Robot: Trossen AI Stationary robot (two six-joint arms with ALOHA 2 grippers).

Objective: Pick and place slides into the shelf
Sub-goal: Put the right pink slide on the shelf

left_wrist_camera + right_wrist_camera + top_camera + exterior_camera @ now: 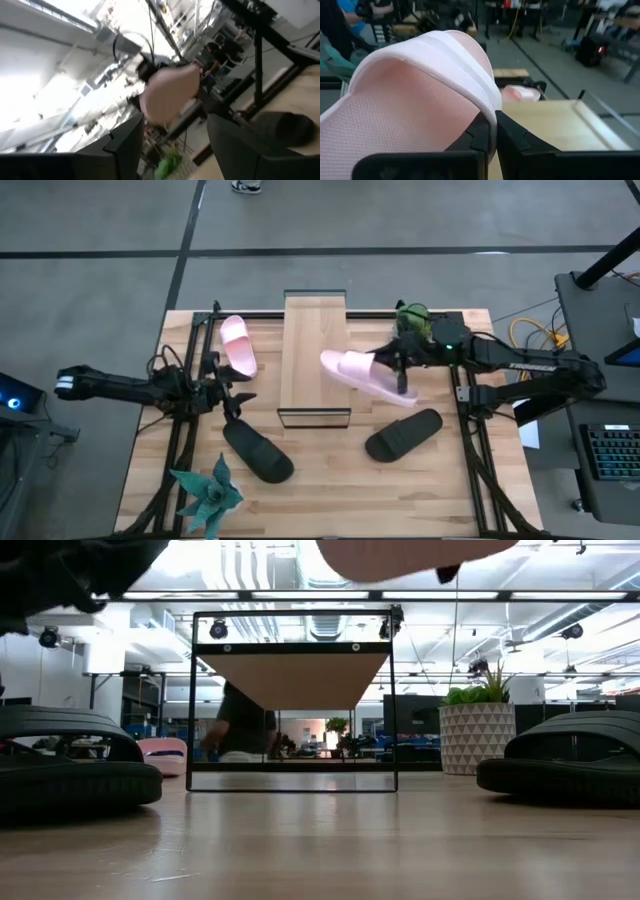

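Transport is the step in hand: my right gripper (pixel 401 370) is clamped on the strap of one pale pink slide (pixel 365 376) and holds it in the air just beside the right edge of the shelf (pixel 315 330). In the right wrist view my two fingers pinch the strap edge (pixel 487 107) between them, with the plank top lying ahead. In the low view the sole shows at the top of the picture, above the level of the plank.

My left gripper (pixel 225 393) is on its way to take the slide, with its fingers apart, holding nothing.

Remaining items on the tabletop:
- second pink slide (pixel 238 344), left of the shelf;
- black slide (pixel 257 451), front left;
- black slide (pixel 403 434), front right.

Judgement: the task is early, as no slide rests on the shelf yet. The next move calls for bringing the slide to my left gripper, closing that gripper on it, then parting the right fingers. The slide hangs tilted, so release too soon could tip it off the edge.
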